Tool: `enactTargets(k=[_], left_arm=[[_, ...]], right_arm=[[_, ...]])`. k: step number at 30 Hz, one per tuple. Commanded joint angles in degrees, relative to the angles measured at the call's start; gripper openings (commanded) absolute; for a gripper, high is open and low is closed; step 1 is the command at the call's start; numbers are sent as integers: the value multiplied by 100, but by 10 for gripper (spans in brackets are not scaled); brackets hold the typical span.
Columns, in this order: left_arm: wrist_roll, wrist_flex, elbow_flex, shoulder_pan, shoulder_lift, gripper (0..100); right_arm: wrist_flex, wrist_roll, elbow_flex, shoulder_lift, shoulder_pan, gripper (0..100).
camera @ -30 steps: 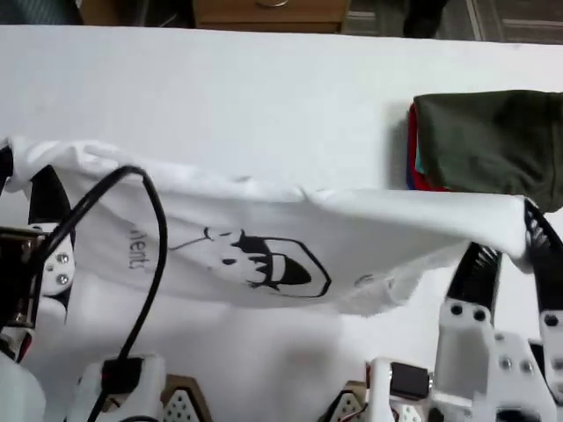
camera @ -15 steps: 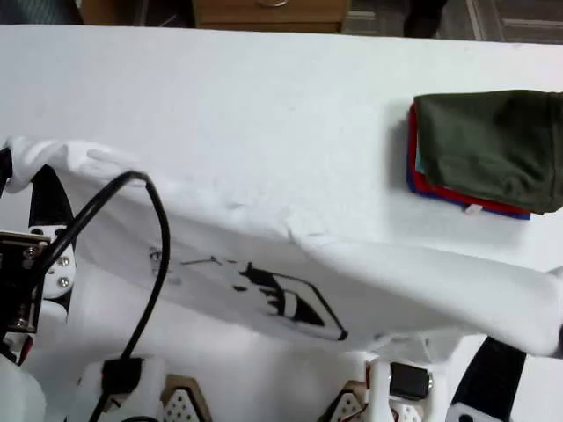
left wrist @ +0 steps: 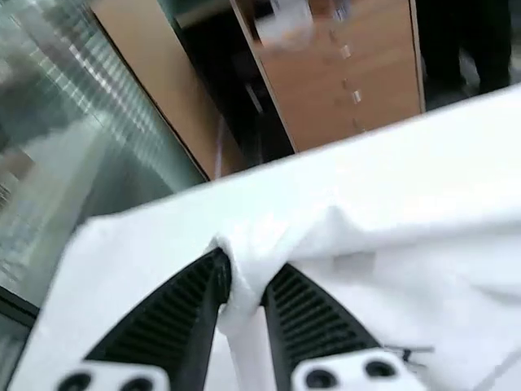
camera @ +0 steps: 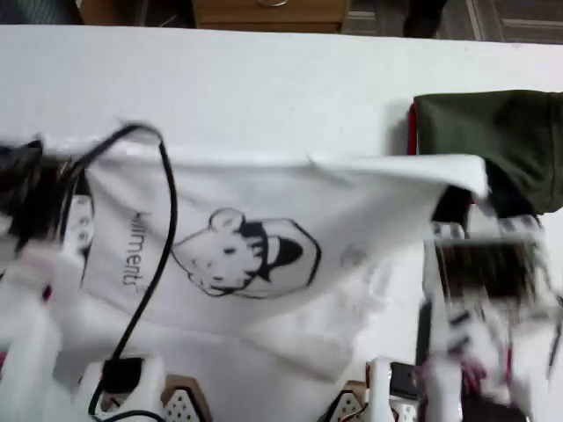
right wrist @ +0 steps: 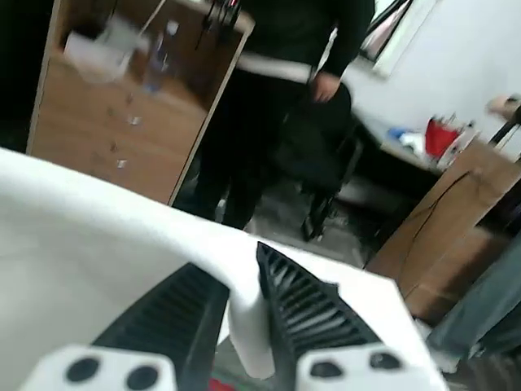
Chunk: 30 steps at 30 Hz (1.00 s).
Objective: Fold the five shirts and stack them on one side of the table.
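A white shirt with a black cartoon print hangs stretched between both arms above the near half of the table, print facing up. My left gripper is shut on one top corner of it, seen at the table's left in the high view. The white cloth also drapes across the right wrist view, where my right gripper is shut on the other top corner, standing near the stack in the high view. Folded shirts lie stacked at the right, dark green on top, with red and blue edges under it.
The white table is bare across its far half, left of the stack. A black cable loops over the shirt's left part. The arm bases stand at the near edge. A wooden cabinet stands behind the table.
Both arms swung fast away from the near edge, carrying the shirt's top edge back up the table. The right corner now lies beside the stack and the print shows fully.
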<state>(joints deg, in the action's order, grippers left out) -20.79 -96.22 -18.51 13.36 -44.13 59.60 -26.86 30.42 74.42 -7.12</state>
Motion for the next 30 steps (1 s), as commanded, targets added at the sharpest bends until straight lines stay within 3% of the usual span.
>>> enactTargets(k=[1, 6, 11, 17, 22, 30], left_arm=[[9, 721, 1103, 53, 44, 25], [9, 1969, 2554, 44, 44, 25], [9, 2699, 2914, 35, 281, 25], [18, 2576, 1727, 44, 1618, 25], [44, 1987, 330, 35, 2637, 25], [53, 1433, -927, 62, 3253, 25]], right_arm=[[-743, 9, 905, -154, 233, 18], [-1543, 9, 1732, -163, 708, 18], [-2308, 9, 1793, -646, 760, 18], [-2343, 44, 651, -2229, 769, 18], [-2316, 44, -527, -3389, 778, 18], [-1727, 53, -2013, -4312, 787, 18]])
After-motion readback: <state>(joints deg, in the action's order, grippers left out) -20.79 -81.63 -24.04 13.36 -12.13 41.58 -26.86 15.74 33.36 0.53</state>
